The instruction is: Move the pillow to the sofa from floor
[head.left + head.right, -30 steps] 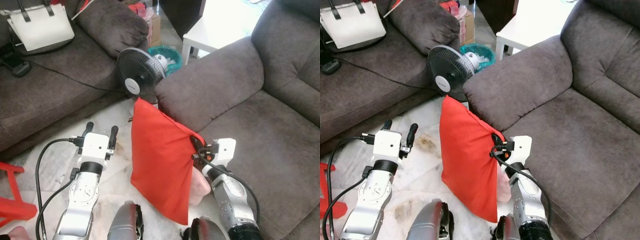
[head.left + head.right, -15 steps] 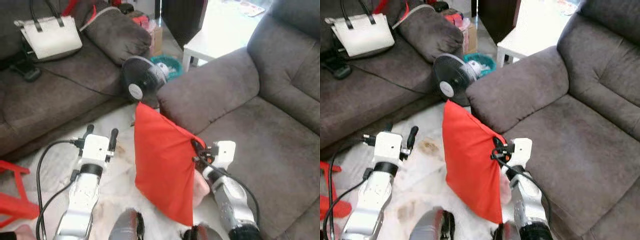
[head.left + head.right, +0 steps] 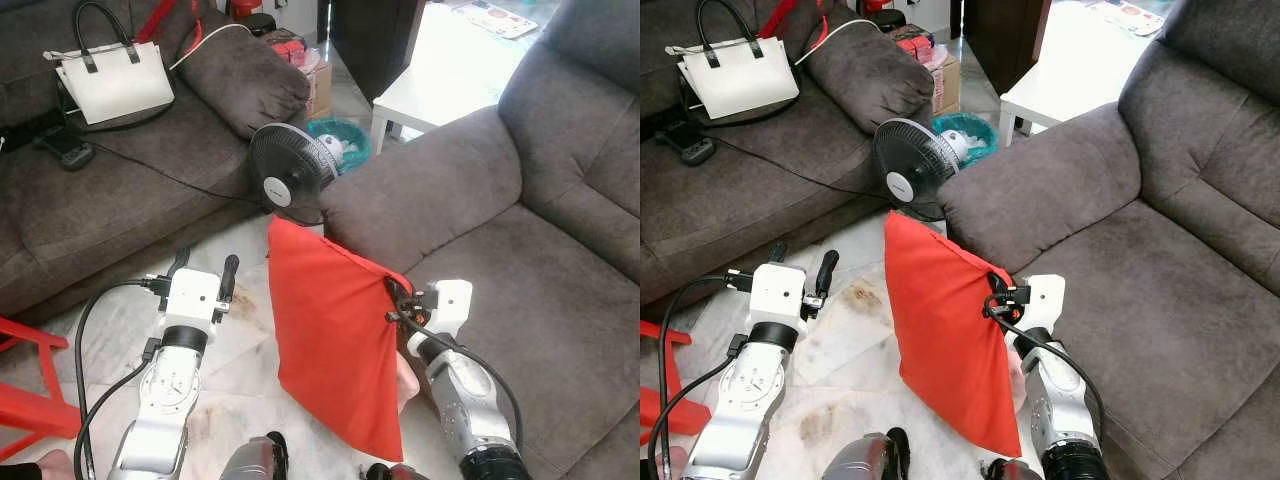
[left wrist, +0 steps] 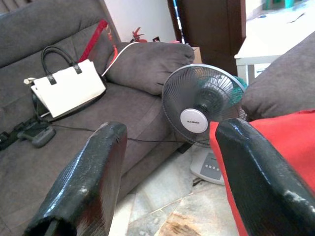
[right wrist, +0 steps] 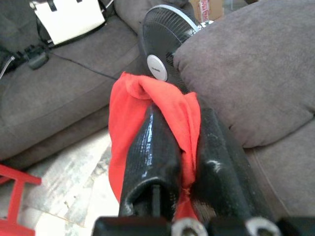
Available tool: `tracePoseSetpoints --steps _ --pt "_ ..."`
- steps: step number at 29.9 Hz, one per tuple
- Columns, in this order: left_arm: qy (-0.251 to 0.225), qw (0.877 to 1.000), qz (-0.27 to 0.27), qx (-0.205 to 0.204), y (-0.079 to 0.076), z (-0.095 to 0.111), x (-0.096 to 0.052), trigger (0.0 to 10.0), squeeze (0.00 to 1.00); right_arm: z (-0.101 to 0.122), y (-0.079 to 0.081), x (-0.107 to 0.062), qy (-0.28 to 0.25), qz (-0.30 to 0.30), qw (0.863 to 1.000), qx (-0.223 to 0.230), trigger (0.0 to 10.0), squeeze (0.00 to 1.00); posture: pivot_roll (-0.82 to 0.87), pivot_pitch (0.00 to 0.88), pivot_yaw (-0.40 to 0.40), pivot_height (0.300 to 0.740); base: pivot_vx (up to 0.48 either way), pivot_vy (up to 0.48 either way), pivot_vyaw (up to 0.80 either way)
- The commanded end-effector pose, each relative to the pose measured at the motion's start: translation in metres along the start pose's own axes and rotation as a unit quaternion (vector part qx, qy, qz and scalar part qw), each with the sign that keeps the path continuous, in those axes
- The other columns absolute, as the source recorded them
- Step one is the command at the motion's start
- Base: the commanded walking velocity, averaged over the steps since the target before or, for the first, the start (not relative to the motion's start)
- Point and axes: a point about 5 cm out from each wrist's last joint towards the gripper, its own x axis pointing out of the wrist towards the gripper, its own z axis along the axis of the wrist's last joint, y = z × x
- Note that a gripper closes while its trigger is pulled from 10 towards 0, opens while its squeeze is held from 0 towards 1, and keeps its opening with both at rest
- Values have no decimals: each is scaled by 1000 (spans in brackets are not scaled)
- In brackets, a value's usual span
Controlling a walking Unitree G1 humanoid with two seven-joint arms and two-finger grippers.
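Since a second ago the camera has tilted up while the red pillow (image 3: 335, 350) stays hanging above the floor (image 3: 235, 340), beside the sofa (image 3: 520, 270) armrest, pinched at its edge by the right claw (image 3: 392, 298). Left claw (image 3: 203, 272) hovers spread and empty near the fan (image 3: 290, 180).

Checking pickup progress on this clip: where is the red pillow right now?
The red pillow hangs off the floor at centre, pinched by the right gripper, just before the right-hand sofa armrest and below the fan.
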Motion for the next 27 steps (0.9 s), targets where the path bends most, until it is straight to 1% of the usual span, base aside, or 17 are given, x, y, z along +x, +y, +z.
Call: tracePoseSetpoints --steps 1,5,8,10,11,12,14,17,18,21,22,23,24,25,26,27 --pt "7 1000 -8 0 1 -3 -2 10000 0 28 2 11 -63 14 998 -28 10000 0 188 107 -45 740 0 0 0" --pt "8 998 -64 -7 6 -4 -6 10000 0 31 -3 12 -38 37 995 -87 10000 0 192 109 -47 740 0 0 0" --pt "24 996 -86 -7 10 -10 -9 10000 0 31 -7 12 -16 53 991 -123 10000 0 191 109 -48 740 0 0 0" --pt "30 995 -91 -6 12 -12 -10 10000 0 30 -5 12 -10 77 989 -128 10000 0 190 110 -50 740 0 0 0" --pt "32 995 -94 -8 12 -13 -9 10000 0 31 -3 11 -10 96 988 -121 10000 0 191 109 -50 740 0 0 0" --pt "32 995 -97 -11 11 -12 -8 10000 0 32 3 10 -11 131 985 -110 10000 0 191 109 -50 740 0 0 0" --pt "32 994 -99 -14 11 -12 -7 10000 0 32 5 10 -11 144 984 -107 10000 0 190 110 -50 740 0 0 0" --pt "30 993 -111 -23 5 -11 -5 10000 0 32 7 10 -4 164 980 -112 10000 0 184 108 -50 740 0 0 0" --pt "31 992 -122 -29 2 -11 -5 10000 0 31 7 9 4 175 977 -119 10000 0 184 107 -50 740 0 0 0" --pt "36 990 -133 -32 1 -12 -6 10000 0 30 5 8 14 180 975 -131 10000 0 183 107 -49 740 0 0 0" --pt "44 988 -146 -33 0 -14 -8 10000 0 27 0 6 32 180 971 -157 10000 0 185 108 -49 740 0 0 0" --pt "44 988 -146 -33 0 -14 -8 10000 0 27 0 6 32 180 971 -157 10000 0 185 108 -49 740 0 0 0" --pt "52 985 -165 -28 0 -17 -12 10000 0 24 -7 4 55 169 967 -184 10000 0 185 109 -48 740 0 0 0" --pt "53 984 -169 -26 0 -17 -13 10000 0 23 -9 3 59 166 966 -189 10000 0 185 109 -48 740 0 0 0" --pt "55 983 -171 -24 2 -18 -14 10000 0 21 -15 3 76 150 964 -204 10000 0 184 109 -47 740 0 0 0" --pt "59 982 -176 -21 5 -19 -16 10000 0 18 -26 2 110 118 960 -228 10000 0 185 110 -47 740 0 0 0"
